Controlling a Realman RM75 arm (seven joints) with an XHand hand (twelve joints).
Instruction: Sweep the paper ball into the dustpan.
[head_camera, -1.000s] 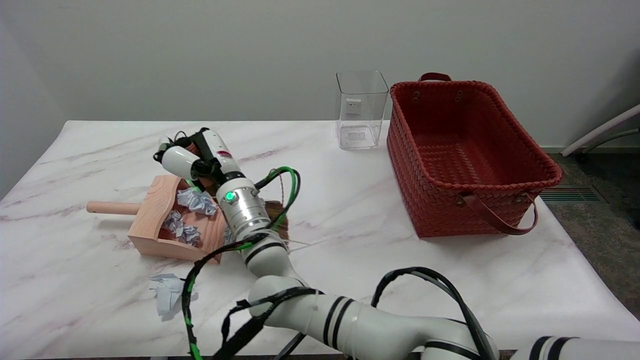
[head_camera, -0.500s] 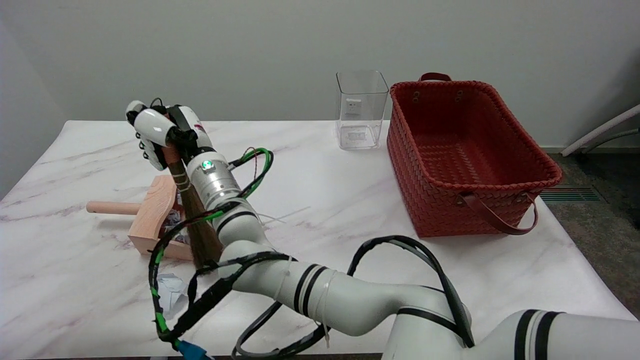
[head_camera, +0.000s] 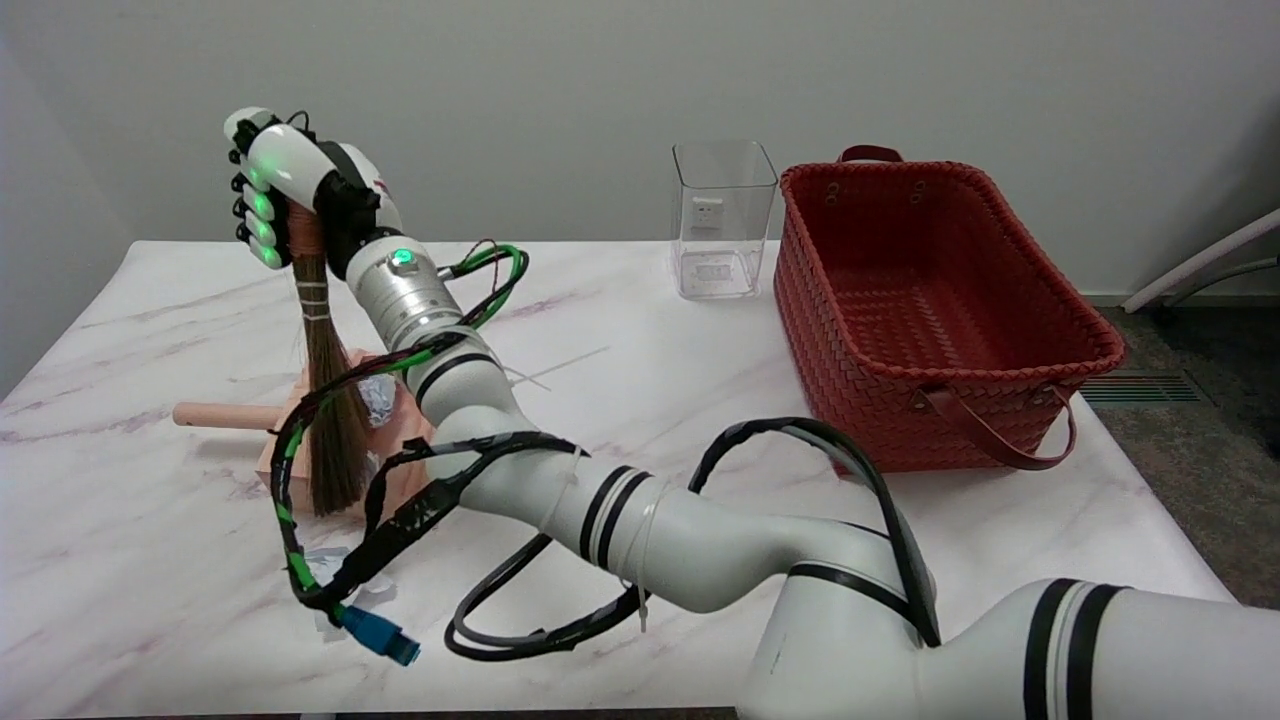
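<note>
Head view shows the right hand (head_camera: 275, 185) wrapped tight around the top of a small broom (head_camera: 325, 400), which over the last second has risen from low beside the dustpan (head_camera: 290, 440) to high above the tabletop's far left side, so the bristles now dangle in front of the pan instead of brushing the surface. Crumpled paper (head_camera: 378, 395) peeks from inside the wooden pan behind the arm, but one paper ball (head_camera: 335, 585) still lies on the tabletop nearer the front edge, just in front of the pan and partly hidden by cables. That lift looks like a reset for another stroke, so the job seems partly done, with this last scrap left to push in. The tabletop (head_camera: 640, 440) is white marble-patterned; a clear plastic box (head_camera: 722, 220) stands at its far edge, a red woven basket (head_camera: 930, 320) fills the right side, and a plain grey wall lies behind.
</note>
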